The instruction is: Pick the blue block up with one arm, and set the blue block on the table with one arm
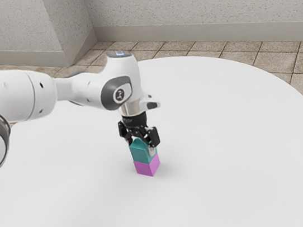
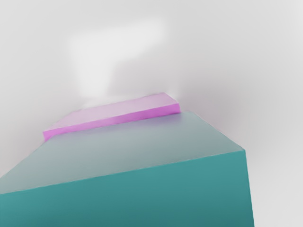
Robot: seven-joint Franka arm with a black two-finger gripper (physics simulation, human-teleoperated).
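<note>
Blue block (image 1: 139,152): directly under the hand, at the fingers (image 1: 154,137); teal in colour, upright.
State of the fingers: whether clamped on the blue block or merely astride it cannot be told.
Support: the magenta block (image 1: 146,167), directly beneath; stack apparently slightly out of line.
Counter (image 1: 233,136): white, round, bare beside the stack.
Move called for: a straight lift is judged necessary before sideways travel, lest the magenta block be dragged.

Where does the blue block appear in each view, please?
Exterior view: left of the centre and lower, the blue block is at the gripper.
Wrist view: it is large and close to the camera.
Shared landmark: the pink block, under it in the exterior view, partly hidden by it in both.
</note>
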